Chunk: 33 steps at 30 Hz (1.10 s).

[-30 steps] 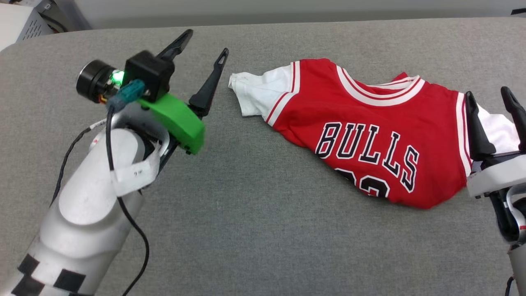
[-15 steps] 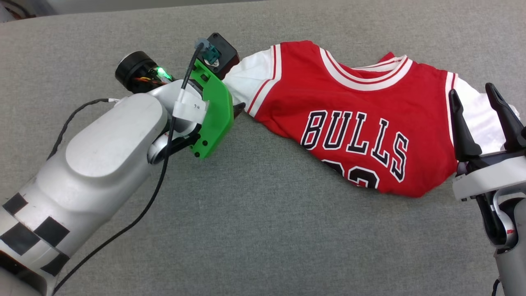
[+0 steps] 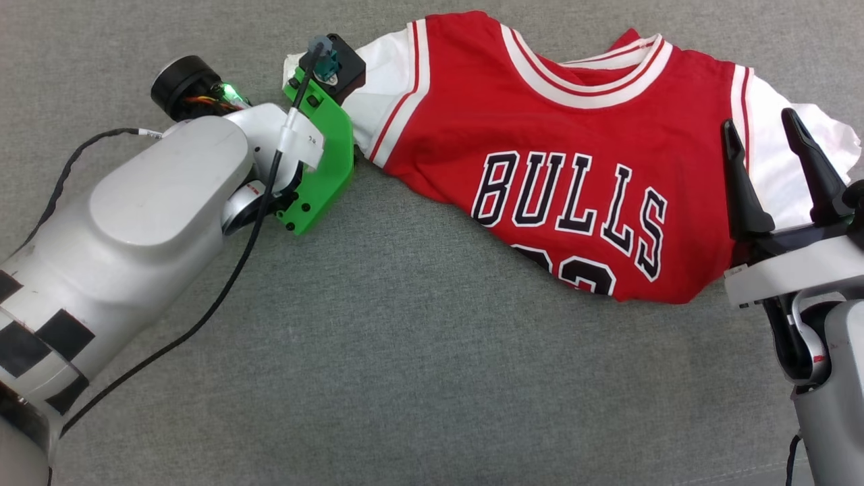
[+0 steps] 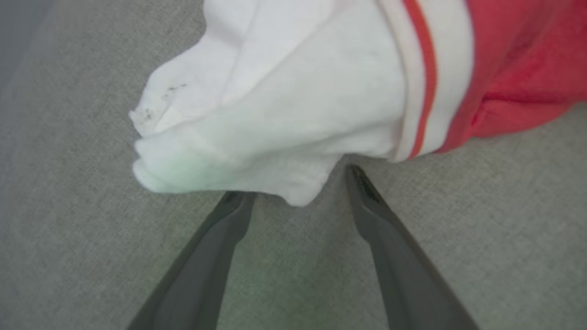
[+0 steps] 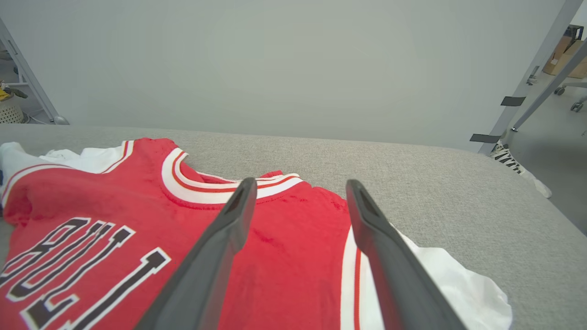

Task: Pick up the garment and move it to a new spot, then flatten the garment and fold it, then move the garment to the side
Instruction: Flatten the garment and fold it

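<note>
The left end effector (image 4: pixel 298 183), spread wide and empty like the right end effector (image 3: pixel 759 135), stood at the white sleeve (image 4: pixel 275 114) of the garment (image 3: pixel 574 135), upper centre of frame; it should slide deeper before pinching.

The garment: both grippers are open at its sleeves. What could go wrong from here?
1. The left gripper reaches only the edge of a crumpled white sleeve; closing may pinch a thin fold that slips.
2. The right gripper hangs above the other sleeve, not around it; a one-sided lift may bunch the garment more.
</note>
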Motion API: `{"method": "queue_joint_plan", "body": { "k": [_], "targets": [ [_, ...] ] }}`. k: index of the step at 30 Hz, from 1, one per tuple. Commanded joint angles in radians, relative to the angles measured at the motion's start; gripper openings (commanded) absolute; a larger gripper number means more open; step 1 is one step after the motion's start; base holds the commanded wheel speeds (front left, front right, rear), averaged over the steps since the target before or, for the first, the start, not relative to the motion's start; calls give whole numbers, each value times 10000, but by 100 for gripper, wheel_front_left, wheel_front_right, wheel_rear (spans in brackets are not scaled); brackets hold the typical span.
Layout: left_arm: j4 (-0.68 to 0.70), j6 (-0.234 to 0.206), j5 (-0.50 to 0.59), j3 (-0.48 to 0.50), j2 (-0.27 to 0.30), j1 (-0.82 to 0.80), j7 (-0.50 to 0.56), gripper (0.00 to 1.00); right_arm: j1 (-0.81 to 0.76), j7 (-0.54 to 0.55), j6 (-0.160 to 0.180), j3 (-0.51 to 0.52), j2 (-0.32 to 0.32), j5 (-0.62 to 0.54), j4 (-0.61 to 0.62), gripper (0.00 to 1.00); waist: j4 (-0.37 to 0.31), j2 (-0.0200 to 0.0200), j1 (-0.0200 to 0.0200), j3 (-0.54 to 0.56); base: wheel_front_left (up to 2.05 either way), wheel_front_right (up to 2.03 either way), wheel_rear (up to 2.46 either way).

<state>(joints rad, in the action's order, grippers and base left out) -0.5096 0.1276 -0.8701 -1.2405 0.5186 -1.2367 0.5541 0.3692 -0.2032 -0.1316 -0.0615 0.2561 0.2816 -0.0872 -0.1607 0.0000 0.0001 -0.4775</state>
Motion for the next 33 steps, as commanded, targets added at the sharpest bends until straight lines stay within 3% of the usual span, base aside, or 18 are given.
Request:
{"method": "queue_joint_plan", "body": {
  "k": [1,6,7,8,9,18,24,25,33],
  "targets": [
    [-154,30,-115,-134,90,-120,45,100,210,-115,9,-39,-64,6,-62,100,-231,0,-1,-328,0,0,0],
    [-217,30,-412,-332,145,42,197,100,357,-249,9,-74,-79,26,-234,100,-239,0,-1,-476,0,0,0],
    [-164,30,-472,-346,154,61,220,57,366,-267,9,-60,-72,33,-263,100,-217,0,-1,-479,0,0,0],
    [-69,30,-469,-360,167,43,122,4,370,-287,9,-32,-59,38,-296,100,-178,0,-1,-481,0,0,0],
    [-24,30,-488,-369,191,29,53,0,371,-306,9,-13,-52,39,-333,100,-146,0,-1,-469,0,0,0],
    [531,30,-376,-394,353,13,-924,0,176,-390,9,85,-38,74,-658,100,289,0,-1,20,0,0,0],
    [1113,30,-282,-394,860,485,-2082,0,-195,-406,9,267,17,117,-845,100,681,0,-1,687,0,0,0],
    [1544,-104,-378,-328,1369,1112,-2739,0,-590,-399,9,431,-81,57,-856,100,963,0,-1,1151,0,0,0],
    [2599,-1136,-761,-336,2384,3113,-3509,0,-1168,-192,9,564,-171,49,-797,100,1344,0,-1,1854,0,0,0]
  ]
}}
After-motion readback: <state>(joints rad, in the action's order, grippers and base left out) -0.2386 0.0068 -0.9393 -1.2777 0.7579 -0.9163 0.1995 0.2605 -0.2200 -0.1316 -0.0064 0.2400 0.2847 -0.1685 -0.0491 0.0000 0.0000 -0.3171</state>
